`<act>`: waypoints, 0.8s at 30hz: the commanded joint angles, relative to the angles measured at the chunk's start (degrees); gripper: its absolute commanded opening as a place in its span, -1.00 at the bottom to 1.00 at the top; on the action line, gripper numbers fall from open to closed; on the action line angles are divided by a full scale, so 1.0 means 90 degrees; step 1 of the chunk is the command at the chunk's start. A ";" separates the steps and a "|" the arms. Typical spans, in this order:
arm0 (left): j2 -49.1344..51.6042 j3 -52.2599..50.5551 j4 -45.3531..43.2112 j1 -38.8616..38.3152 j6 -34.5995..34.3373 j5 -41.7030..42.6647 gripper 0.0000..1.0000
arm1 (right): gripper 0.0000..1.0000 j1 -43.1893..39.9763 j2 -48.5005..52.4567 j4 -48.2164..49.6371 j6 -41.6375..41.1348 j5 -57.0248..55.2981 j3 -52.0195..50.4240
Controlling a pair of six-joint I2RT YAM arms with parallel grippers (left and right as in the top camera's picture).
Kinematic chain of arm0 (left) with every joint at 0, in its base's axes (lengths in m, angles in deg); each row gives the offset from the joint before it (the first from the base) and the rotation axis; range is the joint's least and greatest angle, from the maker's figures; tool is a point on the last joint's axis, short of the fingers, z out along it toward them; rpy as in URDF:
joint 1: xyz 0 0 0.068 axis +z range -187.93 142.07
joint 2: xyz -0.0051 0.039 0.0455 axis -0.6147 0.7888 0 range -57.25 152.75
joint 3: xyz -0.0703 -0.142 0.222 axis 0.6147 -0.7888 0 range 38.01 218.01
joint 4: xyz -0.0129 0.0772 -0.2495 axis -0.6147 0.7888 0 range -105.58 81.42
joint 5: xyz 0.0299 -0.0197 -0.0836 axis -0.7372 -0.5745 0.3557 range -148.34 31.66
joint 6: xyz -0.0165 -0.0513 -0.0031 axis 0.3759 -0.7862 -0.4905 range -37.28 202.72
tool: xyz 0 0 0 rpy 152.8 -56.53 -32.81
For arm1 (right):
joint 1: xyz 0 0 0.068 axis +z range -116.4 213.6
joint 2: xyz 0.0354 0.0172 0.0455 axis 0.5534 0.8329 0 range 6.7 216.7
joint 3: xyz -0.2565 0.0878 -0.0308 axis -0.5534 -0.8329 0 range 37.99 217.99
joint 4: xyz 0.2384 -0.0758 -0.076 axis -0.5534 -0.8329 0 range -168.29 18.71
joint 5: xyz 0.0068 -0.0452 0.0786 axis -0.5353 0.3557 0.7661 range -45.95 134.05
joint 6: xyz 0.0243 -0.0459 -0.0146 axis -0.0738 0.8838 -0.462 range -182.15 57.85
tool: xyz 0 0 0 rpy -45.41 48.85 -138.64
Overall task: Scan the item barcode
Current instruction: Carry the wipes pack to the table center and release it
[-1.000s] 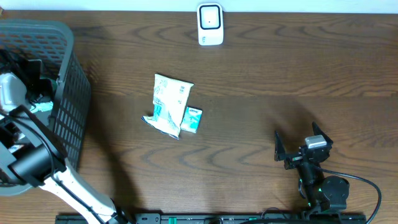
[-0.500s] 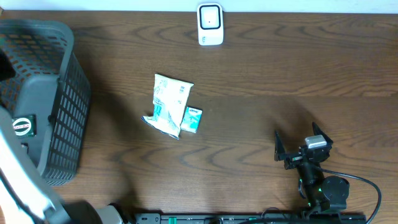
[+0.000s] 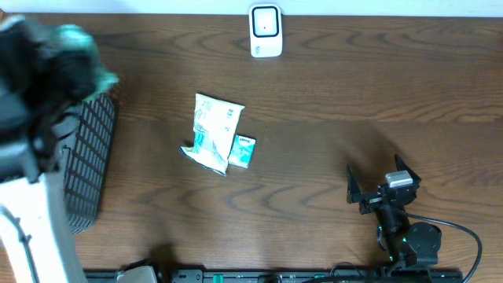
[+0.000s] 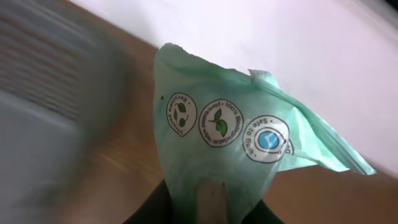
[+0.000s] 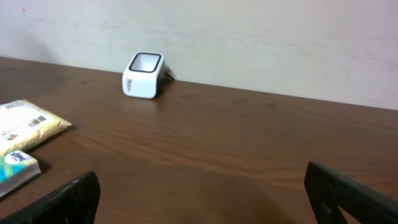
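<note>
The left fingers (image 4: 155, 214) are clamped on the lower end of a pale green plastic pouch (image 4: 230, 124) printed with 3 round badges. In the overhead view it is blurred at the upper left, over the grey mesh basket (image 3: 82, 165). The right fingers (image 5: 74, 202) stand wide apart and empty at the lower right of the dark wooden worktop (image 3: 330, 102). A white box scanner (image 3: 266, 31) sits top centre. A white packet (image 3: 214, 130) and a small blue-and-white pack (image 3: 243, 151) lie touching mid-frame.
</note>
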 commanded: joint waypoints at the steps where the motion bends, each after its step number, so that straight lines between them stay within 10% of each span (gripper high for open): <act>1: 0.0452 -0.0036 0.0070 -0.1066 -0.0238 0.0338 -0.58 | 0.99 -0.0061 -0.0010 -0.0029 -0.0034 0.0000 -0.0007; 10: 0.2385 -0.0036 0.0073 -0.3393 -0.0243 0.0063 -0.58 | 0.99 -0.0061 -0.0010 -0.0029 -0.0034 0.0000 -0.0007; 24: 0.4449 -0.0036 0.0231 -0.4794 -0.0755 -0.0493 -0.42 | 0.98 -0.0061 -0.0010 -0.0029 -0.0034 0.0000 -0.0007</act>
